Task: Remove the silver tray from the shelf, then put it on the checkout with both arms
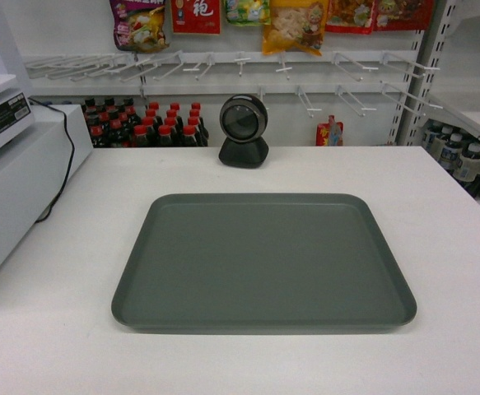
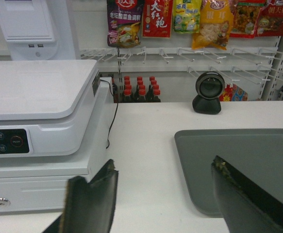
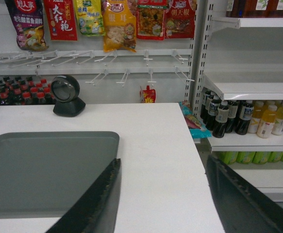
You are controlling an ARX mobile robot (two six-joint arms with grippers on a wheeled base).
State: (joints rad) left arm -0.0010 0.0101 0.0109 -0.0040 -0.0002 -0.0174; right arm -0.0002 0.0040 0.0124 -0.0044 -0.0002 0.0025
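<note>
The silver tray (image 1: 264, 259) lies flat and empty on the white checkout (image 1: 458, 214), in the middle of the counter. Neither arm shows in the head view. In the left wrist view my left gripper (image 2: 164, 161) is open above the counter, and the tray (image 2: 243, 160) lies under and beyond its right finger (image 2: 238, 194). In the right wrist view my right gripper (image 3: 163, 158) is open over bare counter beside the tray's (image 3: 44, 170) right edge, with its left finger (image 3: 100, 199) over the tray's corner. Nothing is held. The white shelf (image 3: 250, 90) stands to the right.
A black round scanner (image 1: 243, 130) stands behind the tray. A white register machine (image 1: 13, 164) with a black cable fills the counter's left side. Bottles (image 3: 243, 116) fill the shelves on the right. Snack bags (image 1: 293, 25) hang above wire hooks at the back.
</note>
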